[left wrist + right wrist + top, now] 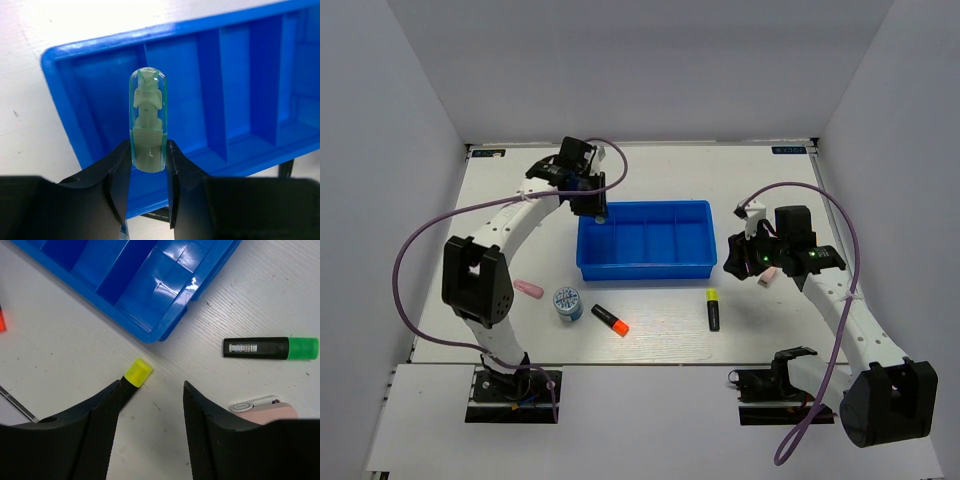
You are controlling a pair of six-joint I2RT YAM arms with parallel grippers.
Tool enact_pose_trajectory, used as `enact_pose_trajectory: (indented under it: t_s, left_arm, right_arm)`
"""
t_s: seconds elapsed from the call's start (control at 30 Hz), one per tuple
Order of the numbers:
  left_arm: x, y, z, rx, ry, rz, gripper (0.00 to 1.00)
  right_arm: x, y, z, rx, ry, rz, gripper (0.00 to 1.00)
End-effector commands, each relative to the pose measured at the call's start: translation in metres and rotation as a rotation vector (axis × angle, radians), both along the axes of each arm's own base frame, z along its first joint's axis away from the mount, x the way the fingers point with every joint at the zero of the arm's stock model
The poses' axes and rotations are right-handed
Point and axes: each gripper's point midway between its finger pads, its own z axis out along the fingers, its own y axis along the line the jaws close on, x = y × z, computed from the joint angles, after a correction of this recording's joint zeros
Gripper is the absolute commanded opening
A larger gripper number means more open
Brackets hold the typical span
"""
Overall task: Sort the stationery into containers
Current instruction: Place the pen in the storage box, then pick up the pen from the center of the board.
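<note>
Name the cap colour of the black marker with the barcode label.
Green. The cap of that marker shows best in the right wrist view.

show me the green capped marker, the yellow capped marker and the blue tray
green capped marker point(270, 348): right wrist view, on the black barrel beside the cap
yellow capped marker point(713, 310): top external view, middle of the barrel
blue tray point(645, 271): top external view, on its near outer wall
</note>
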Motion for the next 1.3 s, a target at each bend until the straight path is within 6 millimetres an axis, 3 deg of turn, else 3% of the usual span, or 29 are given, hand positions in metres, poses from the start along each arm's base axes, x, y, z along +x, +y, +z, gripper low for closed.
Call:
enact_pose_trajectory:
  t_s: [0.0, 0.03, 0.1, 0.23, 0.33, 0.57, 0.63, 0.67, 0.73, 0.77, 0.8, 0.83, 0.87, 0.9, 0.93, 0.97, 1.03, 1.07, 1.2, 1.27]
  left_arm:
    - [-0.003, 0.002, -0.002, 0.041, 0.000, -0.037, 0.12]
    - [-0.003, 0.000, -0.004, 0.041, -0.004, -0.036, 0.17]
    - [-0.006, 0.002, -0.010, 0.055, 0.008, -0.030, 0.17]
    - [-0.015, 0.004, -0.021, 0.096, 0.040, -0.033, 0.41]
    - [-0.017, 0.006, -0.025, 0.120, 0.045, -0.027, 0.51]
    - [-0.015, 0.005, -0.004, 0.105, 0.014, -0.005, 0.58]
    - [-0.021, 0.007, 0.004, 0.098, 0.004, 0.009, 0.16]
    - [-0.022, 0.018, 0.015, 0.111, -0.020, 0.101, 0.00]
    - [-0.042, 0.042, 0.019, 0.150, -0.012, 0.202, 0.00]
    - [-0.058, 0.074, 0.009, 0.227, -0.013, 0.346, 0.00]
    - [-0.068, 0.091, 0.020, 0.183, -0.028, 0.491, 0.08]
    - [-0.084, 0.111, 0.014, 0.193, 0.003, 0.629, 0.37]
    - [-0.113, 0.143, 0.002, 0.183, 0.027, 0.752, 0.45]
    - [-0.123, 0.151, -0.004, 0.140, 0.049, 0.859, 0.60]
    - [-0.129, 0.153, -0.009, 0.085, 0.064, 0.920, 0.66]
    - [-0.152, 0.159, -0.024, 0.056, 0.089, 0.947, 0.70]
    - [-0.161, 0.174, -0.040, 0.010, 0.123, 1.073, 0.78]
    - [-0.163, 0.177, -0.041, -0.018, 0.128, 1.096, 0.78]
    - [-0.178, 0.181, -0.084, -0.043, 0.274, 1.196, 0.78]
    - [-0.166, 0.169, -0.098, -0.112, 0.320, 1.181, 0.78]
  right_arm:
    - [-0.001, 0.002, 0.007, 0.010, -0.026, 0.020, 0.56]
    - [0.000, 0.001, 0.007, 0.010, -0.026, 0.017, 0.56]
    - [0.000, 0.000, 0.006, 0.008, -0.023, 0.014, 0.57]
    - [0.000, 0.001, 0.007, 0.008, -0.030, 0.020, 0.64]
    - [0.000, 0.000, 0.006, 0.008, -0.023, 0.017, 0.68]
    - [0.000, 0.000, 0.006, 0.007, -0.023, 0.014, 0.70]
    - [0.000, 0.000, 0.008, 0.007, -0.028, 0.012, 0.70]
    - [-0.001, 0.000, 0.007, 0.008, -0.025, 0.014, 0.70]
    - [-0.003, 0.003, 0.007, 0.007, -0.026, 0.027, 0.68]
    - [-0.001, -0.002, 0.008, 0.005, -0.030, 0.004, 0.67]
    - [0.000, -0.001, 0.009, 0.005, -0.034, 0.004, 0.67]
    - [-0.001, -0.001, 0.010, 0.006, -0.037, 0.004, 0.67]
    - [-0.002, -0.001, 0.010, 0.009, -0.037, 0.006, 0.67]
    - [-0.002, 0.000, 0.009, 0.013, -0.035, 0.006, 0.67]
    - [-0.001, 0.000, 0.011, 0.015, -0.040, 0.008, 0.67]
    - [-0.001, 0.002, 0.012, 0.021, -0.038, 0.013, 0.67]
    - [-0.002, 0.002, 0.012, 0.023, -0.037, 0.014, 0.67]
    - [-0.003, 0.003, 0.012, 0.023, -0.035, 0.019, 0.67]
    - [-0.003, 0.002, 0.014, 0.026, -0.039, 0.014, 0.67]
    - [-0.003, 0.002, 0.015, 0.027, -0.044, 0.012, 0.67]
